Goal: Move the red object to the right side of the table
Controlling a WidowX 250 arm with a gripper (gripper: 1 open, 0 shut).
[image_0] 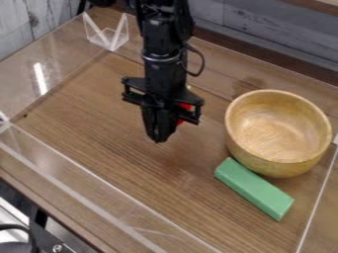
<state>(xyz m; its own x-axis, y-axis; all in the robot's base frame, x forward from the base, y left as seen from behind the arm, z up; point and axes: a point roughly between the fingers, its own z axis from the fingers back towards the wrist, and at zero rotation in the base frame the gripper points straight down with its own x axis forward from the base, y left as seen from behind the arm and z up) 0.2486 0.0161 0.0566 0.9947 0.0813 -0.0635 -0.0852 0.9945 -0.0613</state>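
Note:
Over the middle of the table my gripper points straight down, its dark fingers drawn together into a narrow tip just above the wood. Of the red object only a small red patch shows, at the right side of the fingers, partway up them. The gripper's body hides the rest of it. I cannot tell whether the fingers hold it or whether it lies behind them.
A wooden bowl stands at the right of the table. A flat green block lies in front of it, near the front right corner. Low clear acrylic walls run around the tabletop.

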